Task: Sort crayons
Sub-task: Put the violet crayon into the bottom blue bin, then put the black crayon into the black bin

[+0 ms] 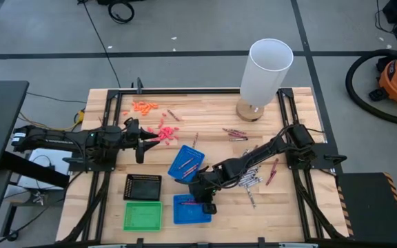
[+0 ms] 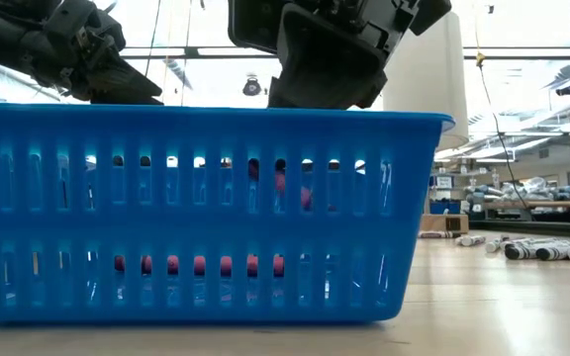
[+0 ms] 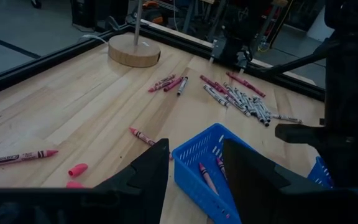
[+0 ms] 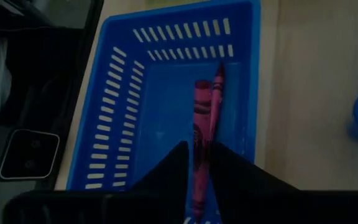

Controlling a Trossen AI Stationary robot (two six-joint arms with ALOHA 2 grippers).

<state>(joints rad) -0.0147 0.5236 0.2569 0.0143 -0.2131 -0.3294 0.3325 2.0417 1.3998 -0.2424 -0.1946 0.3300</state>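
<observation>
My right gripper (image 1: 202, 200) reaches slanting down into the near blue tray (image 1: 193, 213) (image 4: 123, 118) and is shut on a red crayon (image 4: 199, 143). A second red crayon (image 4: 216, 99) lies on that tray's floor beside it. Another blue tray (image 1: 187, 162) holds a few red crayons (image 3: 207, 177). Loose grey and red crayons (image 1: 248, 180) lie in a heap on the table to the right, and a few more (image 1: 234, 133) lie farther back. My left gripper (image 3: 194, 168) waits open at the table's left (image 1: 143, 142), above the wood and touching nothing. My right gripper pinches the red crayon between its two fingers (image 4: 166, 174), on the crayon's near part (image 4: 197, 177). The fingers come slanting down from the table's right and lie along the crayon. Its far blunt end (image 4: 201, 87) is down in the tray, next to the other crayon.
A black tray (image 1: 143, 186) and a green tray (image 1: 143, 215) stand left of the near blue one. Orange bits (image 1: 143, 107) and pink bits (image 1: 164, 131) lie at the far left. A tall white cylinder (image 1: 267, 69) on a round wooden base (image 1: 250, 110) stands at the back.
</observation>
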